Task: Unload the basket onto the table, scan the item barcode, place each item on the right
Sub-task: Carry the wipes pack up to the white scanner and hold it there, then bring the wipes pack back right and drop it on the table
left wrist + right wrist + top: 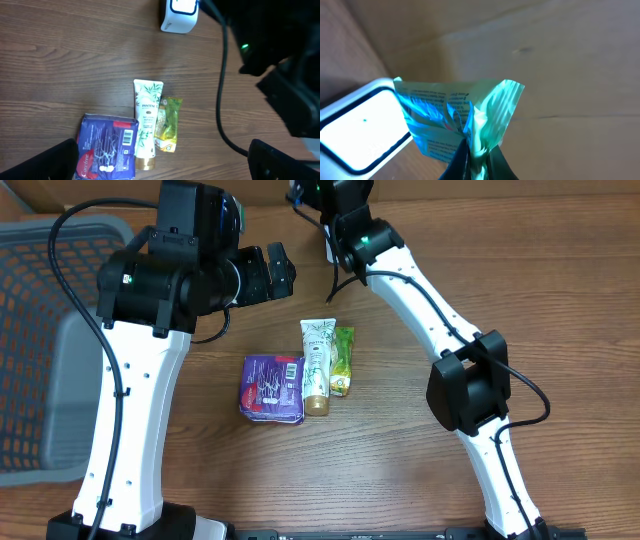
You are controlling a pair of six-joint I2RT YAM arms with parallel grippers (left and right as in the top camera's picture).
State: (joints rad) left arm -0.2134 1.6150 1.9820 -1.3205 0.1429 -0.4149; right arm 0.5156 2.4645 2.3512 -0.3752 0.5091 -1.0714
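**Right claw [472, 156] holds a packet at the scanner; left claw [277, 272] hangs open.**
A grey mesh basket [40, 330] sits at the far left of the wooden surface [390, 475]. The left claw, jaws spread wide, hovers above a purple Carefree pack [272, 388], a white Pantene tube [317, 365] and a green sachet [342, 360] lying side by side. At the far edge, the right claw is clamped on a crinkled printed packet [452, 117], just beside the white scanner [360, 135] and its glowing window.

Brown wood-grain tabletop [380, 480], spreading beneath the left gripper [283, 270]. Grey mesh plastic basket [40, 300], well to that gripper's left. Tan strip [80, 192] beyond the basket, possibly cardboard. Lighting even.
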